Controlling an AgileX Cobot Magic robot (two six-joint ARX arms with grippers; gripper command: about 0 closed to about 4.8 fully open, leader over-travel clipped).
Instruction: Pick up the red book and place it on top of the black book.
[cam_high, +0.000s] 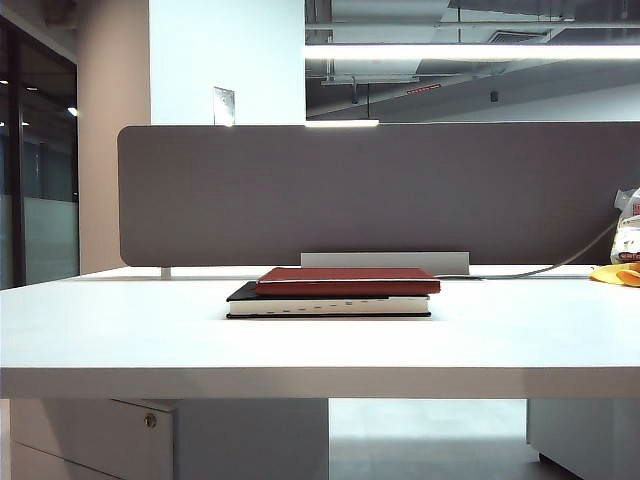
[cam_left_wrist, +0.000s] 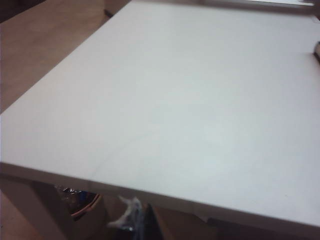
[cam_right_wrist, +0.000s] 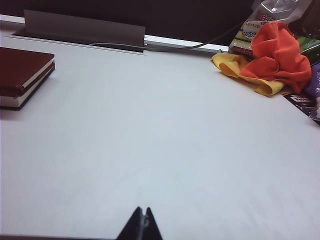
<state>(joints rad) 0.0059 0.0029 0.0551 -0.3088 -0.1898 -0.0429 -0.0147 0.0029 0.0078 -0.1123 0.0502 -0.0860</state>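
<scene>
Left gripper: shut. Thin dark-red leather-like book (cam_high: 347, 279): flat atop thicker black book (cam_high: 328, 304), mid white counter (cam_high: 320, 345). Right gripper (cam_right_wrist: 141, 224): pressed together, empty, low over counter's near edge. Orange-and-yellow cloths (cam_right_wrist: 270, 60): far right.

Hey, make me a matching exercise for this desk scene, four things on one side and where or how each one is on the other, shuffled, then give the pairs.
Things:
1. thin dark-red notebook
2. thick black-covered book
3. crumpled orange cloth
4. right gripper

States:
A. shut, low over the bare white table, near its front edge
B. lying on top of another book
C. at the bottom of the stack, flat on the table
D. heaped on a yellow cloth at the table's right end

Pairs: 1-B, 2-C, 3-D, 4-A
</scene>
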